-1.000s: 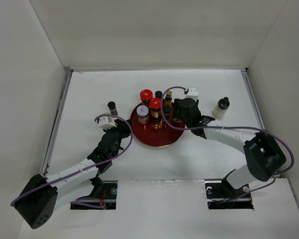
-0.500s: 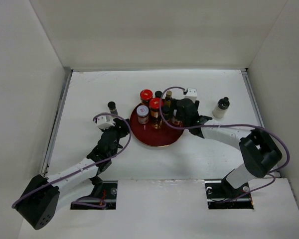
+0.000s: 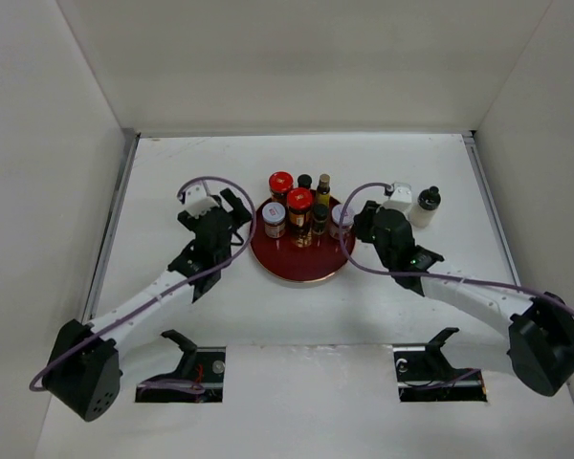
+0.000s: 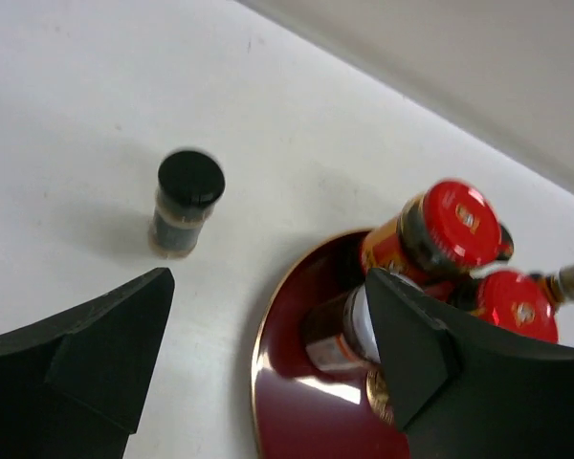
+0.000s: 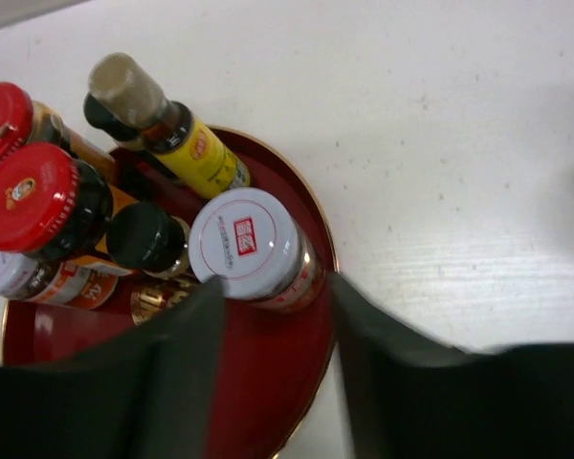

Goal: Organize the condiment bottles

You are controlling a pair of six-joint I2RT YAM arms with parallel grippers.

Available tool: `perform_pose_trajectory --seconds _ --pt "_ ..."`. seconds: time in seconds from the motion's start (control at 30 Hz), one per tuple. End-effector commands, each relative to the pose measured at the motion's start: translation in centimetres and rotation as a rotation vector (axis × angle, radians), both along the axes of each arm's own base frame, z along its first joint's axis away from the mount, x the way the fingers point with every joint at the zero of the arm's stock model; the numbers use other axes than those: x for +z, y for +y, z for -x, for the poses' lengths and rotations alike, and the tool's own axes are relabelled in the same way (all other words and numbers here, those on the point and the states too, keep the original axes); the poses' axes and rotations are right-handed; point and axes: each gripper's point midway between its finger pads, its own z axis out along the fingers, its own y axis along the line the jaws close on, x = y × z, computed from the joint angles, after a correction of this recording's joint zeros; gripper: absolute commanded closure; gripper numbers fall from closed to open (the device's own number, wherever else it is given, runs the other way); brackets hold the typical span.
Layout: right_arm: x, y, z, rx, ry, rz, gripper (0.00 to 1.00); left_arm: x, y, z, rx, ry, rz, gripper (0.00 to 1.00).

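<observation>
Tray load: seven condiment bottles (image 3: 301,206) stand bunched on the far half of the round dark-red tray (image 3: 301,266), as far as you can count from above. They are two red-capped jars (image 5: 38,196), two white-lidded jars (image 5: 241,244), a slim amber bottle (image 5: 163,124) and two small dark-capped ones. The near half of the tray is bare.

Outstanding: two bottles remain on the table (image 3: 383,306). A black-capped spice bottle (image 4: 187,196) stands upright left of the tray and apart from it. A white-bodied bottle (image 3: 425,207) stands upright well to the right. Judged mostly done, with those two to bring in.

Left gripper (image 4: 268,287): jaws spread wide, nothing between them. The tray rim is below the gap, and the black-capped bottle is ahead and left, untouched. You would swing left to centre it.

Right gripper (image 5: 277,287): jaws parted, clamping nothing that you can see. The nearer white-lidded jar stands just ahead of its tips, and contact cannot be told. The white-bodied bottle is off behind it.
</observation>
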Motion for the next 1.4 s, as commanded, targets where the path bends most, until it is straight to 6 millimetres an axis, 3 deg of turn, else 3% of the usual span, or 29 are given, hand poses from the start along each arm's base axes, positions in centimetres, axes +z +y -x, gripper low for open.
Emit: perform_pose_trajectory --seconds 0.0,0.07,0.17,0.27,0.37,0.47,0.77,0.97,1.1,1.27,1.37 --pt "1.9 0.4 -0.1 0.010 -0.073 -0.096 0.60 0.3 1.2 -1.9 0.061 0.083 -0.085 0.18" --pt "2.2 0.6 0.2 0.022 -0.078 -0.120 0.68 -0.2 1.6 -3.3 0.080 0.129 -0.106 0.18" --pt "1.8 0.7 0.5 0.027 -0.076 -0.125 0.67 -0.8 1.9 -4.7 0.108 0.158 -0.141 0.18" --pt "1.7 0.7 0.5 0.031 -0.086 -0.136 0.52 -1.0 2.7 -6.0 0.142 0.172 -0.165 0.20" --pt "2.1 0.7 0.7 0.036 -0.109 -0.154 0.32 -1.9 3.4 -7.2 0.152 0.205 -0.177 0.22" --pt "2.4 1.0 0.8 0.056 -0.120 -0.169 0.25 -3.1 3.9 -7.9 0.152 0.239 -0.178 0.23" --pt "2.1 1.4 0.7 0.074 -0.110 -0.159 0.25 -3.6 4.0 -9.8 0.151 0.246 -0.210 0.28" --pt "1.7 1.6 0.5 0.076 -0.099 -0.148 0.25 -3.6 4.1 -10.7 0.154 0.249 -0.226 0.38" --pt "1.8 1.1 0.6 0.065 -0.104 -0.154 0.25 -4.6 4.7 -11.1 0.164 0.268 -0.231 0.41" --pt "1.8 1.1 0.6 0.068 -0.104 -0.153 0.25 -4.4 4.5 -11.1 0.162 0.259 -0.220 0.63" --pt "1.7 1.0 0.5 0.064 -0.102 -0.155 0.25 -3.2 3.9 -10.5 0.154 0.235 -0.217 0.70"
